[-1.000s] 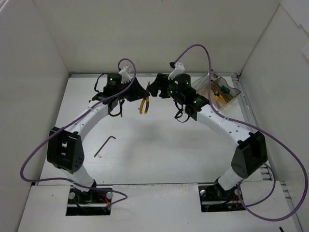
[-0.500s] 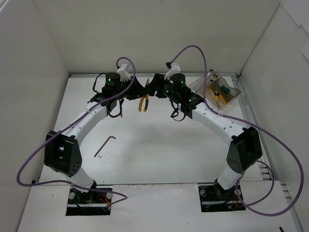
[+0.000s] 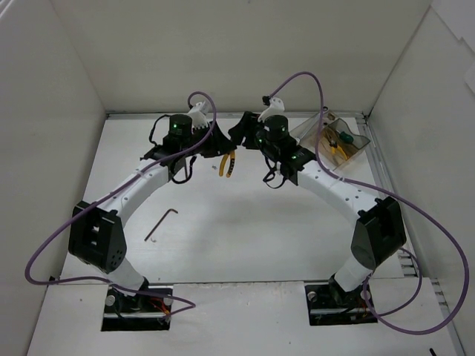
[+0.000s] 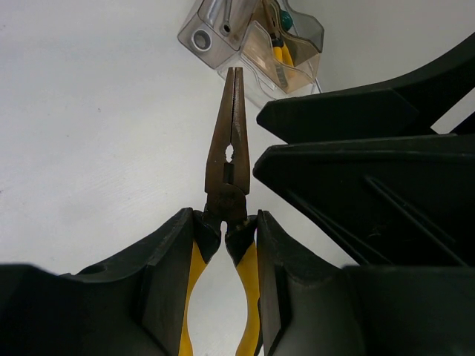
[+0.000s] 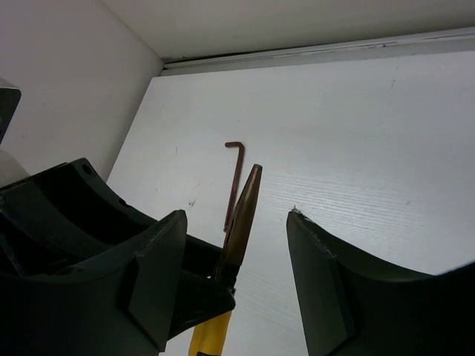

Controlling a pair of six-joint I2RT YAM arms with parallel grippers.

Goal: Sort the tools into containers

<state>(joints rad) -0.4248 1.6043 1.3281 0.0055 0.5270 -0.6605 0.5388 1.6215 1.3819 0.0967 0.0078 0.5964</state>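
My left gripper is shut on the yellow-handled pliers, gripping them at the pivot and holding them off the table. Their nose points at the clear smoky container. In the top view this gripper and the pliers are at the back centre. My right gripper faces it, close by. In the right wrist view it is open, with the pliers' nose between its jaws and touching neither. A thin dark hex key lies on the table at the left.
The container stands at the back right corner, holding a silver wrench, a green-handled screwdriver and a yellow-handled tool. White walls enclose the table on three sides. Purple cables loop above both arms.
My left gripper has shifted slightly right with the pliers, whose handles now hang lower. My right gripper stayed almost still and now has the pliers' nose between its jaws.
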